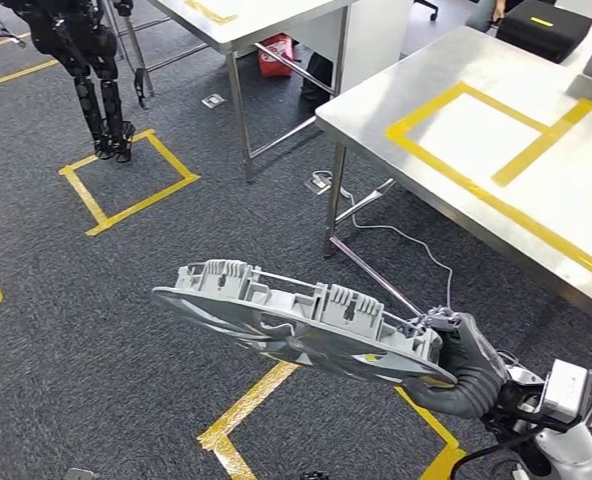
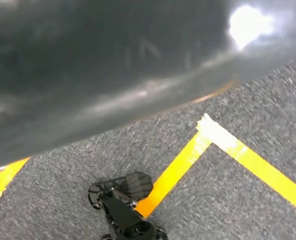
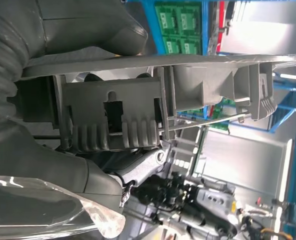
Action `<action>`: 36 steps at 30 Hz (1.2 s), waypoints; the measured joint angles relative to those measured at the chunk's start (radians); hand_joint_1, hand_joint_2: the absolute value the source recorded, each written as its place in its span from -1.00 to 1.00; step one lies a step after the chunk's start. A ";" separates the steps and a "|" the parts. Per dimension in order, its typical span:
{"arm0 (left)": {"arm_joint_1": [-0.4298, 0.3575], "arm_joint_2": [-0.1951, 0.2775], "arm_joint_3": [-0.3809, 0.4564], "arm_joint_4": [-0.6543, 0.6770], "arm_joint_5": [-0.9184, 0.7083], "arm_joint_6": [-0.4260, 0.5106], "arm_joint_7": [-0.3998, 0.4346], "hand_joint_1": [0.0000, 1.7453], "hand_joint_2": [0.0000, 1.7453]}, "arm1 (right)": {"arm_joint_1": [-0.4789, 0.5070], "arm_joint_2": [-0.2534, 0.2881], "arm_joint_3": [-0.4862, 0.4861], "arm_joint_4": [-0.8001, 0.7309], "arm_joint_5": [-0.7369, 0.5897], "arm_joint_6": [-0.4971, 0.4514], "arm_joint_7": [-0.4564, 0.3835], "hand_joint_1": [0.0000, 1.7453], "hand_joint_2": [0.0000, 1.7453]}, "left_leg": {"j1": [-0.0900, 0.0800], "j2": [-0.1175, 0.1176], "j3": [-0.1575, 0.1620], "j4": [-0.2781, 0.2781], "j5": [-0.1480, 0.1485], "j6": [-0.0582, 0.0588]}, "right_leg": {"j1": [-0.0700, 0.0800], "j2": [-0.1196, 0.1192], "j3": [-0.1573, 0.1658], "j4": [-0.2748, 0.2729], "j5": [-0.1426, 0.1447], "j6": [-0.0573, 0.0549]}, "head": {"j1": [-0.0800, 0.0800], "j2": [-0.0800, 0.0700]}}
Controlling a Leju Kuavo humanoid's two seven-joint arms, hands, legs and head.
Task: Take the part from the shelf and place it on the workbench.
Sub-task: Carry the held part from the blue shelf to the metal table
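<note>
The part [image 1: 300, 320] is a long grey plastic moulding with ribs and clips. It hangs roughly level over the carpet, pointing to the left. My right hand [image 1: 466, 370] grips its right end, fingers wrapped around the edge. In the right wrist view the grey thumb [image 3: 90, 25] and fingers clamp the part [image 3: 176, 90] from both sides. The steel workbench [image 1: 399, 95], marked with yellow tape, stands to the upper right, beyond the part. In the left wrist view a dark, blurred smooth surface [image 2: 101, 65] looms close over the carpet; I cannot tell what it is.
A second steel table [image 1: 232, 25] stands at the back, with a red object [image 1: 276, 55] under it. Another robot's black legs [image 1: 100, 90] stand at the back left. A black case [image 1: 542, 28] lies on the workbench's far end. A cable [image 1: 406, 238] trails on the floor beside the workbench leg.
</note>
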 joint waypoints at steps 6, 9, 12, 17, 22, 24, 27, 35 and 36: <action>-0.002 -0.007 0.000 0.000 -0.001 -0.002 -0.002 -1.00 -1.00 | 0.004 0.000 -0.006 -0.006 0.000 0.003 0.001 1.00 1.00 | -0.008 0.065 0.015 0.015 -0.025 -0.032 | 0.007 -0.058 0.160 -0.277 0.096 -0.029 | -0.001 0.000; -0.001 -0.009 0.000 0.000 -0.002 -0.005 -0.002 -1.00 -1.00 | 0.004 0.000 -0.012 -0.009 0.001 0.005 0.002 1.00 1.00 | 0.000 0.000 -0.023 0.116 -0.092 -0.045 | 0.004 -0.018 0.160 -0.278 0.100 -0.049 | -0.005 0.000; 0.006 -0.011 0.000 0.000 -0.002 -0.005 -0.001 -1.00 -1.00 | 0.005 0.000 -0.013 -0.010 0.001 0.006 0.002 1.00 1.00 | 0.001 -0.036 -0.112 0.298 -0.160 -0.042 | 0.008 0.023 0.160 -0.277 0.101 -0.055 | -0.006 0.000; 0.006 -0.011 0.001 0.000 -0.002 -0.004 -0.002 -1.00 -1.00 | 0.006 0.000 -0.014 -0.011 0.002 0.006 0.003 1.00 1.00 | -0.001 -0.098 -0.032 0.087 -0.019 -0.019 | 0.012 0.092 0.165 -0.276 0.101 -0.054 | -0.005 0.000; 0.000 -0.010 0.001 0.000 -0.002 0.000 -0.003 -1.00 -1.00 | 0.015 0.000 -0.017 -0.014 0.002 0.006 0.002 1.00 1.00 | -0.002 -0.090 -0.003 0.011 -0.006 -0.010 | 0.004 0.110 0.141 -0.267 0.098 -0.029 | -0.004 0.000; -0.001 -0.012 0.001 0.000 -0.002 0.000 -0.003 -1.00 -1.00 | 0.014 0.000 -0.018 -0.015 0.002 0.007 0.002 1.00 1.00 | 0.000 -0.064 0.000 0.000 0.000 -0.001 | 0.008 0.049 0.102 -0.195 0.053 -0.021 | 0.001 0.000; 0.004 -0.012 0.001 0.000 -0.002 0.000 -0.003 -1.00 -1.00 | 0.016 0.000 -0.017 -0.015 0.002 0.007 0.002 1.00 1.00 | 0.000 -0.025 0.000 0.000 -0.001 0.002 | 0.005 0.006 0.017 -0.017 -0.022 -0.009 | 0.004 0.000; 0.003 -0.015 0.002 0.000 -0.004 0.000 -0.004 -1.00 -1.00 | 0.018 0.000 -0.018 -0.017 0.005 0.006 0.002 1.00 1.00 | -0.006 0.060 0.013 0.013 -0.021 -0.031 | 0.003 -0.063 0.164 -0.276 0.092 -0.017 | 0.004 0.000; 0.002 -0.015 0.002 0.000 -0.004 0.000 -0.004 -1.00 -1.00 | 0.020 0.000 -0.019 -0.017 0.005 0.006 0.002 1.00 1.00 | -0.006 0.068 0.015 0.012 -0.024 -0.034 | 0.003 -0.052 0.162 -0.275 0.093 -0.025 | 0.002 0.000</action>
